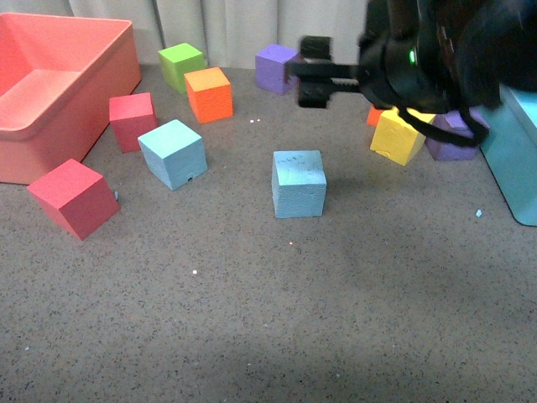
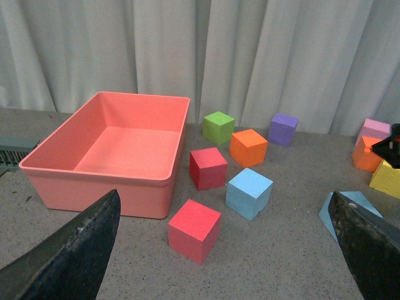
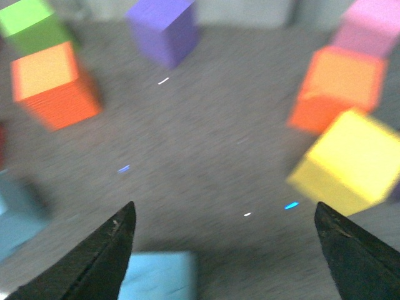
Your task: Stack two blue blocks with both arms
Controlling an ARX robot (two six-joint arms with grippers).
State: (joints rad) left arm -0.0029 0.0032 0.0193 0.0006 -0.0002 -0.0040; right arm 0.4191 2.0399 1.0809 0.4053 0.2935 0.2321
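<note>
Left pincer (image 2: 225,195) apart, right pincer (image 3: 225,205) apart, pink cube (image 2: 377,129) seen only from wrists

No text, label, brand name, number or sign is showing legibly in any of the three views.
</note>
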